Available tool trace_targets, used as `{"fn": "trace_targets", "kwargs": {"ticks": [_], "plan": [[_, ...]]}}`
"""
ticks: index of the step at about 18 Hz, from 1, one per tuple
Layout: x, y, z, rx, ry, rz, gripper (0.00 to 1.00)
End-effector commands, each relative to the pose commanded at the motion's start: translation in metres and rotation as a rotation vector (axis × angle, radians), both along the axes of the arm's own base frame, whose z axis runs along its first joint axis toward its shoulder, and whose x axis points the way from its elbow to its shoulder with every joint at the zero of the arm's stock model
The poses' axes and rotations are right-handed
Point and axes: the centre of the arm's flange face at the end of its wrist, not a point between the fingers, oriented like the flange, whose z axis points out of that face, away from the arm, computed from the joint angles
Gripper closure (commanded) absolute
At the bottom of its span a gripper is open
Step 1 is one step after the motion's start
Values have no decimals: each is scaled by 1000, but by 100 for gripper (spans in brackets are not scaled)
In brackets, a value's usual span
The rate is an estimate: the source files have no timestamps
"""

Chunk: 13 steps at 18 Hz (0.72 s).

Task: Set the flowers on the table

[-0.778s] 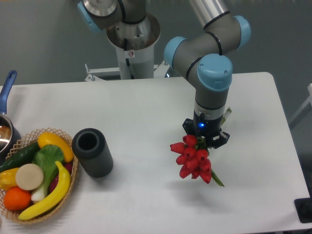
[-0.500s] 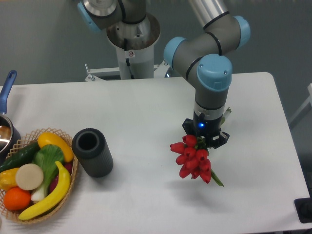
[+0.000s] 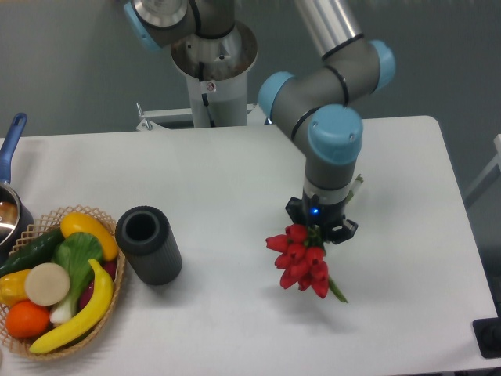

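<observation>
Tool point(image 3: 320, 229) points straight down, right of desk centre; fingers hidden behind buds, appears clamped on flowers point(image 3: 300, 261). Bunch hangs below tool, red buds toward near-left, green stem tip toward near-right, faint shadow beneath; contact with desk point(image 3: 235, 180) unclear. Black cylinder point(image 3: 148, 244) and fruit basket point(image 3: 59, 280) well apart, left. Judgement: lower gently until bunch rests flat, then release; avoid crushing buds.

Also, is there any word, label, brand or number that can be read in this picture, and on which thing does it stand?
No text can be read.
Small sticker on the white robot base column: red and white marks, too small and blurred to read.
Gripper: only a blue light, no writing.
Flowers, black cylinder, basket, table: no labels visible.
</observation>
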Motion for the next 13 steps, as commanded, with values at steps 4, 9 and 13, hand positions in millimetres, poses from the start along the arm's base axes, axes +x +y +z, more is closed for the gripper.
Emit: {"fn": "trace_targets", "kwargs": {"ticks": [4,9,13], "plan": [[2,0,-2,1,-3,3,0],[3,-4,3,0,7,-4,0],[6,-9,24,19,35,0,0]]}}
